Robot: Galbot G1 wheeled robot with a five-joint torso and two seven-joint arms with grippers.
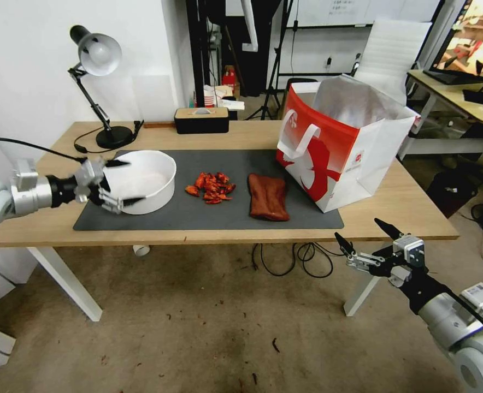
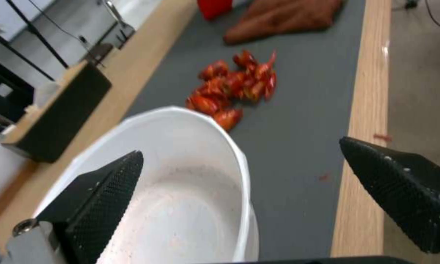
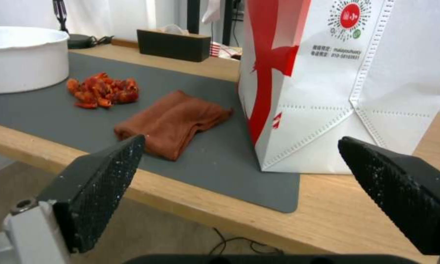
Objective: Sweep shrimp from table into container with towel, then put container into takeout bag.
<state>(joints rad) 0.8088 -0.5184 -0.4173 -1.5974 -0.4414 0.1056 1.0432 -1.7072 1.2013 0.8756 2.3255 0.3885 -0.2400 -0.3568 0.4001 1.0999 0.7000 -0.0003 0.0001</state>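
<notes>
One container (image 1: 148,177), one towel (image 1: 268,197), one takeout bag (image 1: 342,150), one heap of shrimp (image 1: 211,188) too clumped to count, one lamp (image 1: 96,82), one dark box (image 1: 201,120), two tools.

We see a light wood rectangular worktop (image 1: 405,202) carrying a large dark grey mat (image 1: 219,210), a black desk lamp (image 1: 96,57) and a black wood-topped tissue box (image 1: 201,120), all well beyond our right jaws, beside our left.
</notes>
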